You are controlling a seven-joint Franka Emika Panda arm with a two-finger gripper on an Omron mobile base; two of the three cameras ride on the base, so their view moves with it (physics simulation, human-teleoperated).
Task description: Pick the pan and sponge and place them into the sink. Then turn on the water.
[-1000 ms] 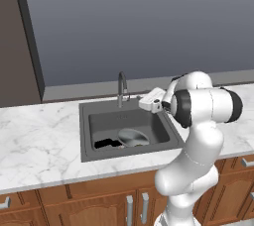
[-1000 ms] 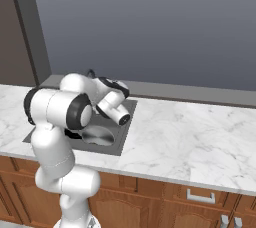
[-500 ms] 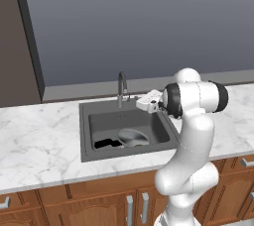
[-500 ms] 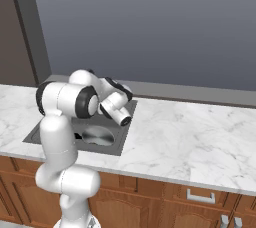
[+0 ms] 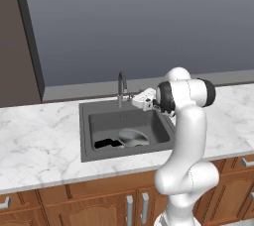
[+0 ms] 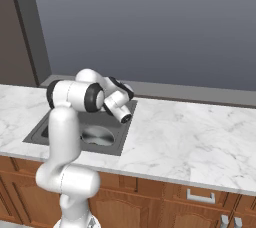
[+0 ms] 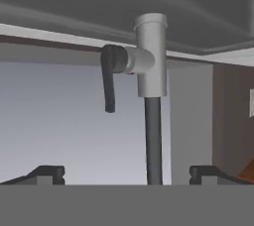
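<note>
In the left base view, the round silver-grey metal frying pan (image 5: pixel 133 137) lies inside the dark grey rectangular sink (image 5: pixel 85 121), its black handle pointing left. The two-finger gripper (image 5: pixel 138 102) hovers just beside the slim grey gooseneck faucet (image 5: pixel 121 88). The small yellow sponge is too hard to make out in the basin, perhaps hidden.

In the right base view, the pan (image 6: pixel 96 135) sits in the sink (image 6: pixel 36 131) beneath the arm.

In the hand view, the fingertips (image 7: pixel 47 173) stand spread wide and empty, with the faucet's dark lever (image 7: pixel 108 78) ahead between them. The step is probably turning on the water: advance squarely so one finger meets the lever's free end, then sweep it sideways without striking the spout.

Compared with a second ago, the arm's upper links stand more upright and the hand sits closer to the faucet; the pan is unmoved.
</note>
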